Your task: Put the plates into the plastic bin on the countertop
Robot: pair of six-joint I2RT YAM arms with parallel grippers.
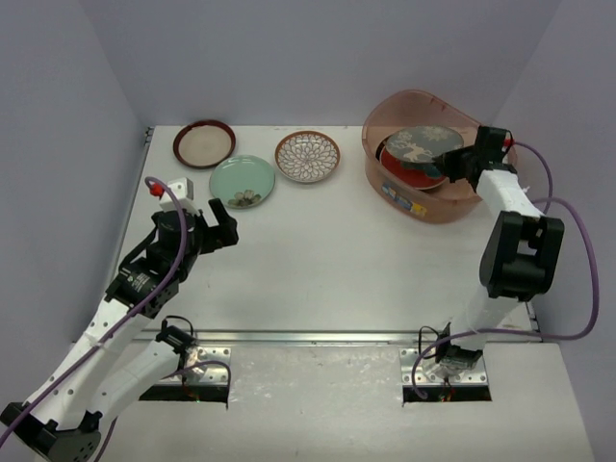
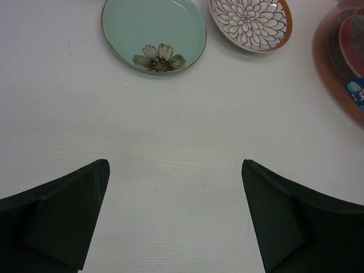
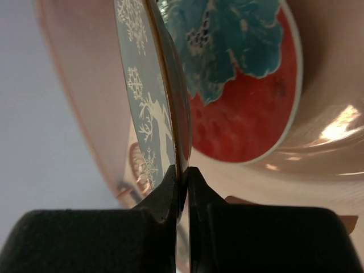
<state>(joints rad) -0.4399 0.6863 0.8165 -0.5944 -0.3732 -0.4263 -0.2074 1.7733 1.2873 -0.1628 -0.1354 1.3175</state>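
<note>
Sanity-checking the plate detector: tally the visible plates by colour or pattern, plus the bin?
Dark-rimmed cream plate: 1
Mint green plate: 1
Brown lattice plate: 1
Grey deer plate: 1
Red-and-teal floral plate: 1
Plastic bin: 1
Total: 5 plates visible, 1 bin. Any plates hidden under those in the bin cannot be counted.

Grey deer plate (image 1: 423, 144) aslant over red plate (image 1: 408, 172) — in pinkish bin (image 1: 454, 208)
</note>
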